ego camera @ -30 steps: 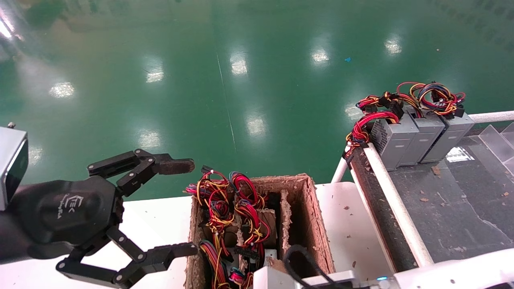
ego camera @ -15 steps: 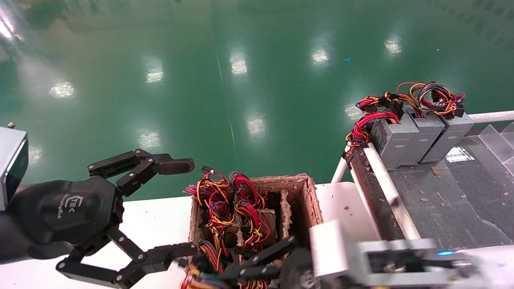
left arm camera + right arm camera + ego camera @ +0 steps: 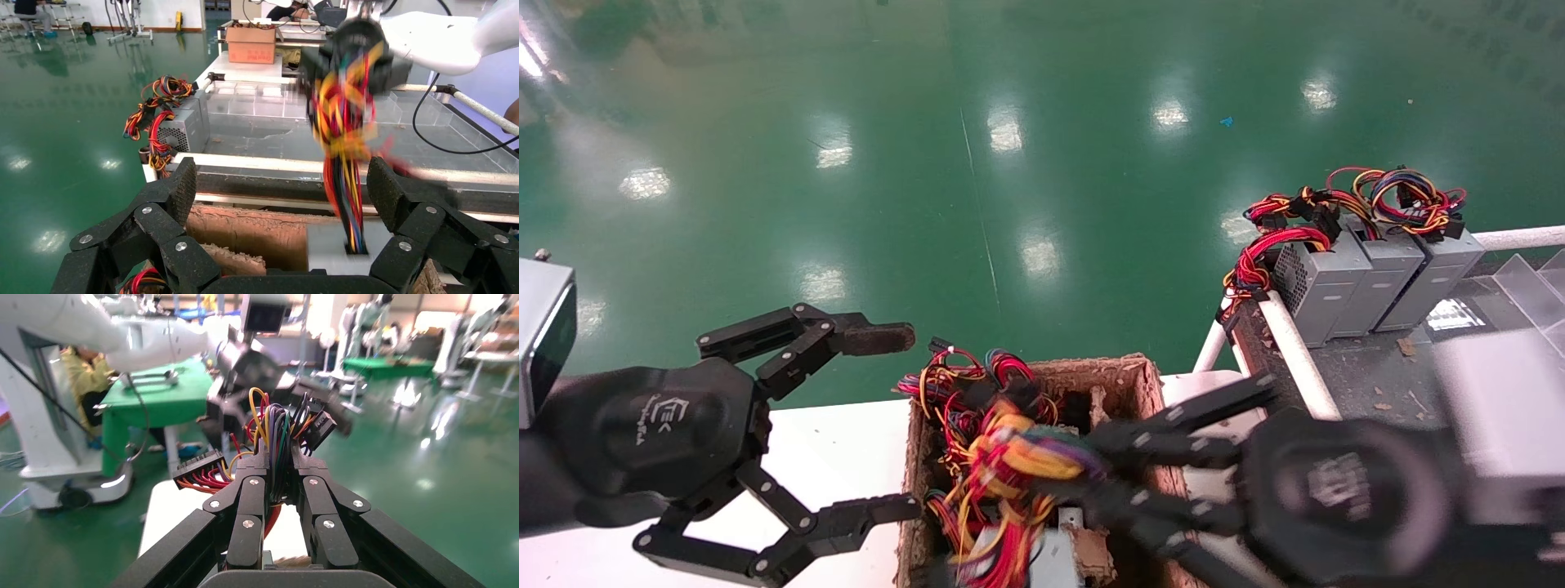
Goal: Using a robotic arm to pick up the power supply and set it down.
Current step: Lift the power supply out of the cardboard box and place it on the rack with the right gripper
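With the right hand [image 3: 1091,469] clenched on the wire bundle [image 3: 1009,457], lift the power supply [image 3: 1026,555] straight and quickly clear of the cardboard box [image 3: 1148,384], while the left hand [image 3: 878,425] waits released beside it.

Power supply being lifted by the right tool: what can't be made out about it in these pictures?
- Head view: the power supply is blurred and cut off by the bottom edge; its wire bundle smears across it.
- Left wrist view: the left tool hides its lower body.
- Right wrist view: the right tool is clamped on the wires; its fingers hide the box.
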Controlling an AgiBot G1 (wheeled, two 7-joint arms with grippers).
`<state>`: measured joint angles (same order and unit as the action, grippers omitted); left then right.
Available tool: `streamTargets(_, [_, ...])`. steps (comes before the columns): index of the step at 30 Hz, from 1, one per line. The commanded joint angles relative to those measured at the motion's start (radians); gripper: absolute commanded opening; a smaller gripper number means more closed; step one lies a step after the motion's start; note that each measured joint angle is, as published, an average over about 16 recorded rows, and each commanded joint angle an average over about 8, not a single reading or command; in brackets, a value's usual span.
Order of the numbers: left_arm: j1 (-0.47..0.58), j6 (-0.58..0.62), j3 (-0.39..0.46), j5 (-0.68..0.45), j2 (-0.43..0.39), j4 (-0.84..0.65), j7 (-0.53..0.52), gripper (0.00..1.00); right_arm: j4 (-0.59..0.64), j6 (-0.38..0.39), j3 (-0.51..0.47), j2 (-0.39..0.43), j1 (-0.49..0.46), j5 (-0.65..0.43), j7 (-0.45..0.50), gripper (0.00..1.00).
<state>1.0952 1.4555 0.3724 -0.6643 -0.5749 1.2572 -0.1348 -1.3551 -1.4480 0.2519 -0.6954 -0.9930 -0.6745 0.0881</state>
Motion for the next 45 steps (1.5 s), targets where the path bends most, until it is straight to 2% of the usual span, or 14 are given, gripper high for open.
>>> streamTargets(1, [0.0,0.0,0.0,0.0,0.0,0.0,0.0,1.0,0.0,-0.004,-0.027,0.021,0.007,0.036,-0.008,0.0])
streamTargets(6, [0.0,0.0,0.0,0.0,0.0,0.0,0.0,1.0,0.003,-0.009,-0.117,0.09,0.031,0.123,-0.05,0.0])
streamTargets(11, [0.0,0.0,0.0,0.0,0.0,0.0,0.0,1.0,0.013,0.007,-0.204,0.178,0.064,0.165,-0.09,0.0])
streamTargets(17, [0.0,0.0,0.0,0.0,0.0,0.0,0.0,1.0,0.048,0.057,-0.291,0.284,0.139,0.148,-0.139,0.0])
streamTargets(23, [0.0,0.0,0.0,0.0,0.0,0.0,0.0,1.0,0.136,0.093,-0.359,0.355,0.228,0.112,-0.196,0.0])
streamTargets(30, [0.0,0.0,0.0,0.0,0.0,0.0,0.0,1.0,0.282,0.109,-0.427,0.389,0.301,0.091,-0.273,0.0])
streamTargets(35, [0.0,0.0,0.0,0.0,0.0,0.0,0.0,1.0,0.374,0.124,-0.44,0.398,0.322,0.064,-0.315,0.0])
streamTargets(45, [0.0,0.0,0.0,0.0,0.0,0.0,0.0,1.0,0.483,0.137,-0.36,0.368,0.245,-0.012,-0.334,0.0])
